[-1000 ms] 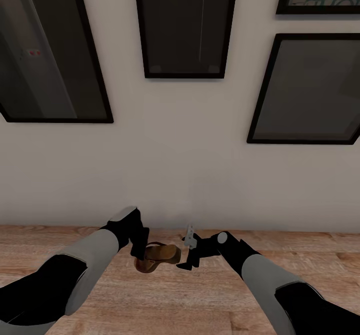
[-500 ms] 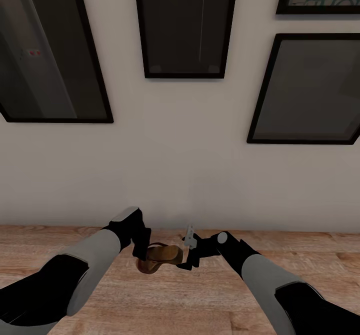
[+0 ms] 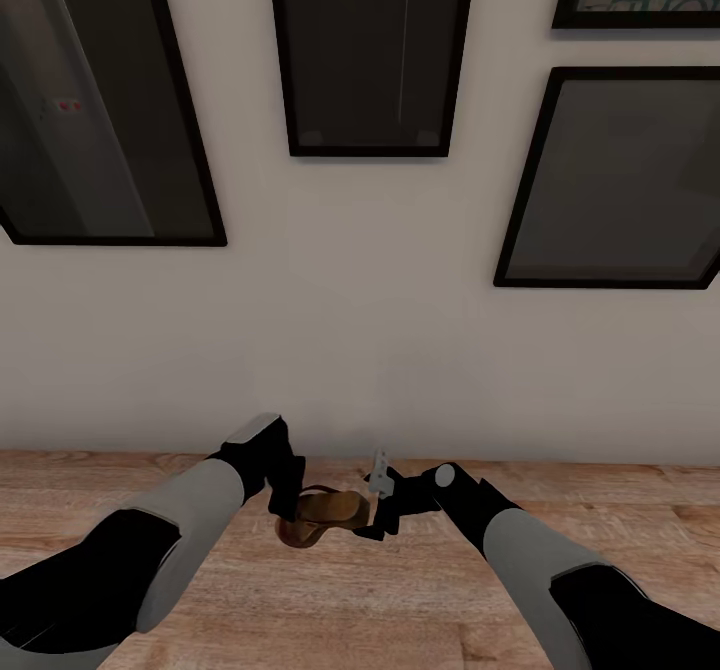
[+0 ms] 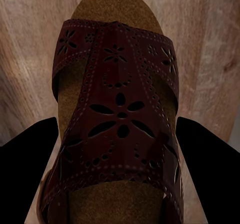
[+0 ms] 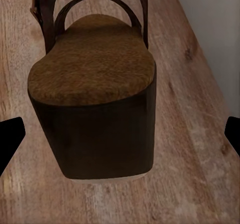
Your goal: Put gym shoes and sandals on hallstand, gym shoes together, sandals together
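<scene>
My left gripper apparently clasps the sandal (right gripper spread wide behind its heel) over the corridor floor.

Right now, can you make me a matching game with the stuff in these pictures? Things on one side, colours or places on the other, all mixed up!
Things:
1. sandal
2. left gripper
3. floor
4. picture frames

Matches:
A. light brown wood planks
B. hanging on the white wall
C. brown, with flower-shaped holes in its strap
D. black, its fingers on either side of the sandal

Pairs: 1-C, 2-D, 3-A, 4-B
</scene>
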{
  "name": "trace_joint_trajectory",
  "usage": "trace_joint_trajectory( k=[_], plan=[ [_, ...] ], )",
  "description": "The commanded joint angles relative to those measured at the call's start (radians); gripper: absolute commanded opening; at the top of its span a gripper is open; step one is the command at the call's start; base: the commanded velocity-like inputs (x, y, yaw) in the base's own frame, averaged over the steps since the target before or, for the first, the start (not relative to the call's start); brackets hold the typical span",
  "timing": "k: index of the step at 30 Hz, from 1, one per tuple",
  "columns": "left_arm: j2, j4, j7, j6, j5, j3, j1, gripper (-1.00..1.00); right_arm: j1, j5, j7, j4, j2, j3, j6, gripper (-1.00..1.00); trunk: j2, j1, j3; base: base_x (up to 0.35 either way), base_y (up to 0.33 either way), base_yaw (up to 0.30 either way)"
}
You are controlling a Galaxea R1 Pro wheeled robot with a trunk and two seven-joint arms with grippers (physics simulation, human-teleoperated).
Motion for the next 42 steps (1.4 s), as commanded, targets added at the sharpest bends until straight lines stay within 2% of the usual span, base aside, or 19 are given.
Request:
trace_joint_trajectory(
  k=[1,42],
  plan=[
    [-0.001,0.0,0.0,0.0,0.0,0.0,0.0,-1.0,0.0,0.0,0.0,0.0,0.0,0.0,0.0,1.0,0.0,0.0,0.0,0.0,0.0,0.0],
    [-0.013,0.0,0.0,0.0,0.0,0.0,0.0,-1.0,0.0,0.0,0.0,0.003,-0.001,0.0,0.002,1.0,0.0,0.0,0.0,0.0,0.0,0.0]
  ],
)
